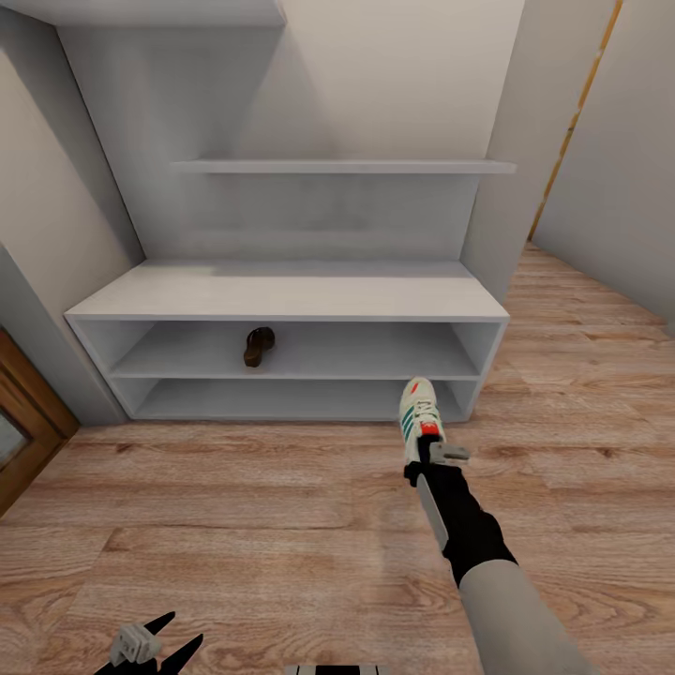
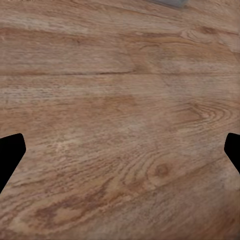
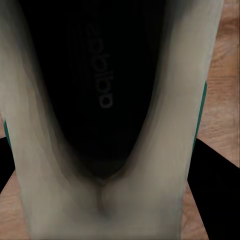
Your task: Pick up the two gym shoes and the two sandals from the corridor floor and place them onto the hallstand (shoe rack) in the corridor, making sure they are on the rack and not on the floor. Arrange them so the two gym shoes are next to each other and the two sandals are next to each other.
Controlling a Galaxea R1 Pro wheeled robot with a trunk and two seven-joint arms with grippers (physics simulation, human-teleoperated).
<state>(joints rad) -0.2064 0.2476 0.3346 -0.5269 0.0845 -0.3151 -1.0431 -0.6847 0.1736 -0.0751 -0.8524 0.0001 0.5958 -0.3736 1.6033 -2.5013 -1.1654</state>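
Head view: right gripper clamped on the heel of a gym shoe, held over the corridor floor just before the hallstand, near its right end. One sandal lies on the upper open shelf. Left gripper hangs low over the planks, fingers spread apart.

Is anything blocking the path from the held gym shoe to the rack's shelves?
Nothing visible. The right claw holds the gym shoe by its heel, toe toward the hallstand. The open shelves ahead of it are bare; the only sandal there sits further left on the middle shelf.
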